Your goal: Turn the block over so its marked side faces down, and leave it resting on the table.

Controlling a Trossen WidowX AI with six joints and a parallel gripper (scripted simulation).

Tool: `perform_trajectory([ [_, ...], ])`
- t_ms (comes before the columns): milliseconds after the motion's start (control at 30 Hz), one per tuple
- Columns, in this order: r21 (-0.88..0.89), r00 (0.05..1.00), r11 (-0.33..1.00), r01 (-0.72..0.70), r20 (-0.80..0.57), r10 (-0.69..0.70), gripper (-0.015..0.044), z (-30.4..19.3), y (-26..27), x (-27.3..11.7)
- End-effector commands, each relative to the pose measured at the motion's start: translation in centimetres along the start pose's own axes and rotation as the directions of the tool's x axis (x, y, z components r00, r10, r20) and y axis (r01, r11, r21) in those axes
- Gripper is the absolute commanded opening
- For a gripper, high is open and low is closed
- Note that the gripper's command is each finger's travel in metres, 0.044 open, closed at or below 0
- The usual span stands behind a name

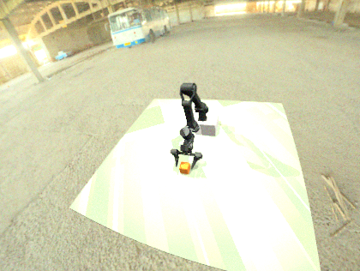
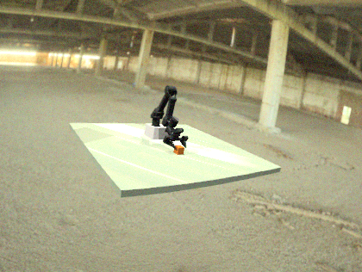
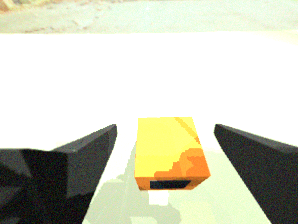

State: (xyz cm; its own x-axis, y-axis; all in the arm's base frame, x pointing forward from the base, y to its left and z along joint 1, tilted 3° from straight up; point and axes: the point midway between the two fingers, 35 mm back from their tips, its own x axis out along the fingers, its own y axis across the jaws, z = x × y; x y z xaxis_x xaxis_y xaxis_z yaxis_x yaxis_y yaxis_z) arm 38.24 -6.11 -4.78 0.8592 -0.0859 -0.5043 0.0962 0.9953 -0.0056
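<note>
The orange block (image 1: 184,168) (image 2: 178,150) (image 3: 166,150) sits on the pale green table (image 1: 141,214) (image 2: 146,174). In the wrist view its plain top is lit yellow. Its dark mark (image 3: 170,184) shows on the upright side that faces the wrist camera and the arm, seen at a steep slant. My gripper (image 1: 184,166) (image 2: 180,146) (image 3: 165,128) is open, with one finger on each side of the block and a visible gap to both. The block's underside is hidden.
The arm's pale base box (image 1: 208,129) (image 2: 154,132) stands on the table behind the block. The table's edge lies beyond the block in the wrist view. A bus (image 1: 139,27) and dry sticks (image 1: 339,199) are on the floor off the table.
</note>
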Motion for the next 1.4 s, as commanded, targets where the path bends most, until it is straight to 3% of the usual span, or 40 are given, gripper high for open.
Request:
perform_trajectory([
  [0, 0.006, 1.0, 1.0, -0.004, 0.0, 0.004, 0.044, 0.0, 0.0, 0.0],
  [833, 0.006, 1.0, 1.0, -0.004, -0.006, 0.004, 0.044, 0.0, 0.0, 0.0],
  [1067, 0.008, 0.969, 1.0, -0.002, -0.247, 0.004, 0.044, 1.9, -0.1, 0.3],
  [1367, 0.005, 0.857, 1.0, -0.004, -0.515, 0.006, 0.044, 5.3, 0.0, -5.0],
])
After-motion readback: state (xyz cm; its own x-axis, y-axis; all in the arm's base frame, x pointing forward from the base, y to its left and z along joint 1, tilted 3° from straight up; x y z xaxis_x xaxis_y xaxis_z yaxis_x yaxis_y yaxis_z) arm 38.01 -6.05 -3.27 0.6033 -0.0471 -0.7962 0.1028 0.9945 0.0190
